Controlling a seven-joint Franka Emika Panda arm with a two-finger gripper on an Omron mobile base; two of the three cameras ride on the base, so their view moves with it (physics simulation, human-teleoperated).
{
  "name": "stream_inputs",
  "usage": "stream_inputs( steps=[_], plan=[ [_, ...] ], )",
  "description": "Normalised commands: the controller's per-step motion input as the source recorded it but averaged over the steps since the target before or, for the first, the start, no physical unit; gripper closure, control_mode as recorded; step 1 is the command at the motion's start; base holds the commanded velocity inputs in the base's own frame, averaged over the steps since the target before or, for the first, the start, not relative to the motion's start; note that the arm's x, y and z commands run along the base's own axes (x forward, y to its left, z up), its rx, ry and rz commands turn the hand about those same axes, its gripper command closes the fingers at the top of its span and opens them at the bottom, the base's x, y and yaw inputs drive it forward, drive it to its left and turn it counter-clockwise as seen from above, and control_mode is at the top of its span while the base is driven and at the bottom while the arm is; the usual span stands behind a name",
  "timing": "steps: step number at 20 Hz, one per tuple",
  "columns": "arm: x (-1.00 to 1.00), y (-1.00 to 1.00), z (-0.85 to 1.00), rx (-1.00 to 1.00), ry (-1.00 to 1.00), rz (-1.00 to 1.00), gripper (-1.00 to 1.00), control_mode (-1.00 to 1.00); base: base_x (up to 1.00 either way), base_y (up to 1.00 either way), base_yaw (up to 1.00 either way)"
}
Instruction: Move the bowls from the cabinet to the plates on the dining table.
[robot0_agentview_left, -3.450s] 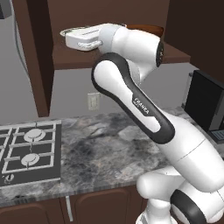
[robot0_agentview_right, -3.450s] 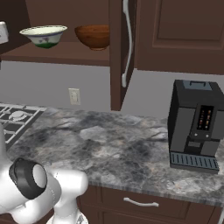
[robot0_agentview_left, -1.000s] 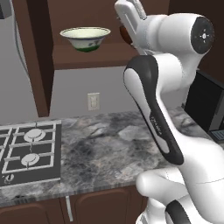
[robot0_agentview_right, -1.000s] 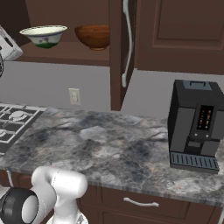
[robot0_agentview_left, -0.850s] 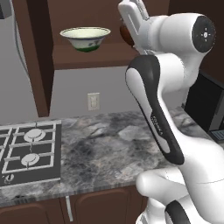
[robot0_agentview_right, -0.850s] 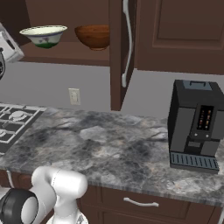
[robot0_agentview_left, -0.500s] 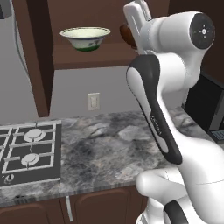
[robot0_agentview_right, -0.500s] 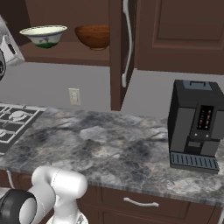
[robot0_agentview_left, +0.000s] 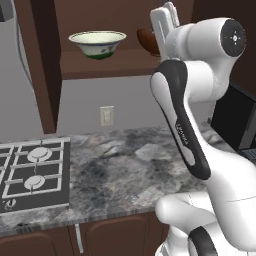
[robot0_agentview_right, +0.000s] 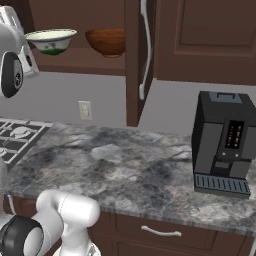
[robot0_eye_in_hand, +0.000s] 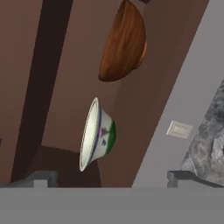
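We see the gripper (robot0_eye_in_hand: 111, 178) with its fingers (robot0_eye_in_hand: 41, 178) spread wide, holding and touching nothing. Both bowls sit on the shelf of the dark brown wooden cabinet (robot0_agentview_right: 75, 59): the cream-white bowl with green outside (robot0_eye_in_hand: 97, 135) and the glossy reddish-brown wooden bowl (robot0_eye_in_hand: 123, 43). The right base view adds a black coffee machine (robot0_agentview_right: 222, 142) on the grey marbled stone counter (robot0_agentview_right: 125, 170); the left base view, a gas hob (robot0_agentview_left: 31, 172).

The wooden bowl (robot0_agentview_left: 145, 41) is largely hidden behind the arm; the hob (robot0_agentview_right: 15, 136) is cut off at the edge.
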Motion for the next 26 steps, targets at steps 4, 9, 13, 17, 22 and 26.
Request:
stream_inputs(
  steps=[4, 9, 13, 17, 22, 26],
  plan=[
    [0.42, -0.09, -0.08, 0.05, 0.04, 0.11, -1.00, -1.00, 0.00, 0.00, 0.00],
    [0.43, -0.01, -0.09, 0.04, 0.09, 0.11, -1.00, -1.00, 0.00, 0.00, 0.00],
    [0.34, 0.00, 0.00, 0.02, 0.12, 0.11, -1.00, -1.00, 0.00, 0.00, 0.00],
    [0.30, 0.13, 0.00, 0.00, 0.04, 0.04, -1.00, -1.00, 0.00, 0.00, 0.00],
    [0.24, 0.25, -0.03, 0.00, 0.00, -0.01, -1.00, -1.00, 0.00, 0.00, 0.00],
    [0.23, 0.05, -0.15, 0.00, -0.05, 0.00, -1.00, -1.00, 0.00, 0.00, 0.00]
  ],
)
